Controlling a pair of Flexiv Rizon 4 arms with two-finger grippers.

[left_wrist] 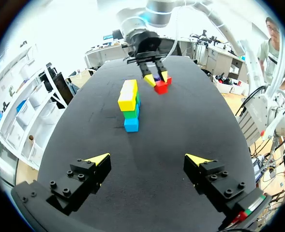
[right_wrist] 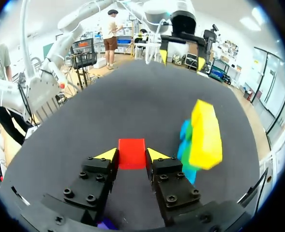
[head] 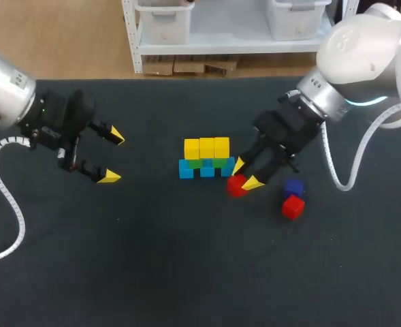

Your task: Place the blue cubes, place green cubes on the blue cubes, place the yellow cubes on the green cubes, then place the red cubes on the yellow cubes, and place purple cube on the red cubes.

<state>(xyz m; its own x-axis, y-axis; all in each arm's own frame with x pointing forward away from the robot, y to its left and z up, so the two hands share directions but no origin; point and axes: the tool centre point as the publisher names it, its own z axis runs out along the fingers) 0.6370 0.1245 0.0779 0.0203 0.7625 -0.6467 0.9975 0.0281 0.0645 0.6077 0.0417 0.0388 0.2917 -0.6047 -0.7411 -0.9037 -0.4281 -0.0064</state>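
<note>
Right gripper [head: 245,174] low over dark counter [head: 152,266], yellow tips pinching red cube [head: 235,186] from both sides, just beside right end of stack. Cube is lifted slightly off counter. Stack: blue cubes [head: 186,169] in row at bottom, green cubes [head: 196,163] on them, three yellow cubes [head: 207,147] in row on top. Second red cube [head: 293,206] and purple cube [head: 294,187] close together on counter, right of stack. Left gripper [head: 113,157] well apart at left, fingers spread wide.
</note>
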